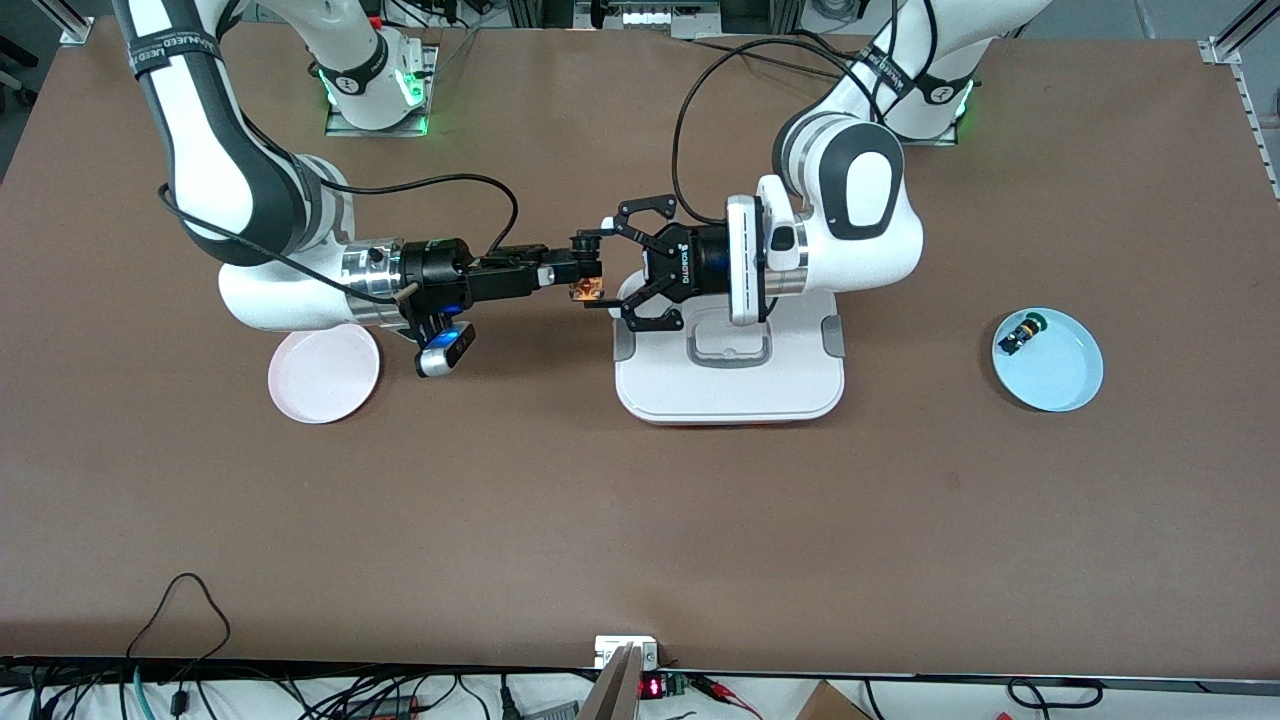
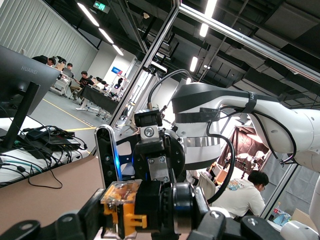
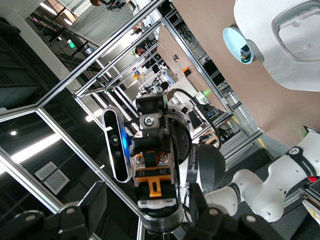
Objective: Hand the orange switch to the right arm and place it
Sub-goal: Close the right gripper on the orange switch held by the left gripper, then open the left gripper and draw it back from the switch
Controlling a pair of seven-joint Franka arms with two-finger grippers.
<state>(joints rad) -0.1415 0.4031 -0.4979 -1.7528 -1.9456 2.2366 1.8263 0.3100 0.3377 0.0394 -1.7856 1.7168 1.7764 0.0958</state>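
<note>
The orange switch (image 1: pixel 585 291), its long axis uncertain, is pinched by the left gripper (image 1: pixel 612 268); the right gripper (image 1: pixel 588 262), level, has jaws spread around it.

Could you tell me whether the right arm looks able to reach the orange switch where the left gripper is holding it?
Probably yes: the right gripper already meets the orange switch in the left gripper, nothing between.

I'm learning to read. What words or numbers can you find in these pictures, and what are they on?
"HUAWEI", partly shown, on the monitor.
"ROBOTIQ" on the right gripper, which is open around the orange switch.
White lettering on the right arm's black strap: blurred, not readable.
Red digits on the small display at the table edge: too small to read.
Green ceiling sign: too small to read.
</note>
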